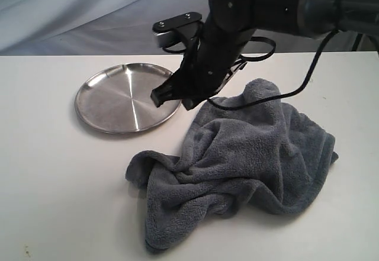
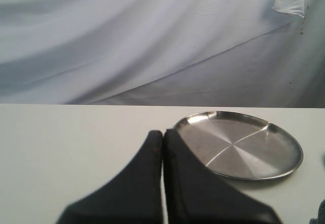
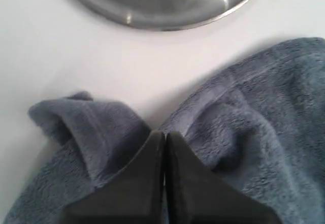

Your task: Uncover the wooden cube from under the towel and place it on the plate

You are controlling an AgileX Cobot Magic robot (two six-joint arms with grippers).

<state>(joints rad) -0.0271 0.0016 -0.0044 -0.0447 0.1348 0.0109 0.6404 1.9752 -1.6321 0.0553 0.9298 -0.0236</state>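
Observation:
The dark blue-grey towel (image 1: 249, 154) lies crumpled in a heap on the white table, right of the steel plate (image 1: 112, 101). No wooden cube shows in any view. My right gripper (image 1: 172, 100) hangs shut and empty above the gap between the plate's right rim and the towel's upper left edge. In the right wrist view its tips (image 3: 165, 133) are pressed together over the towel (image 3: 254, 117), with the plate (image 3: 162, 0) beyond. My left gripper (image 2: 162, 132) is shut on nothing, high over the table beside the plate (image 2: 238, 148); the exterior view does not show it.
The white table (image 1: 47, 172) carries only the plate and the towel. A pale cloth backdrop (image 1: 89, 6) hangs behind the far edge. The right arm's black cable (image 1: 296, 89) loops over the towel's top edge.

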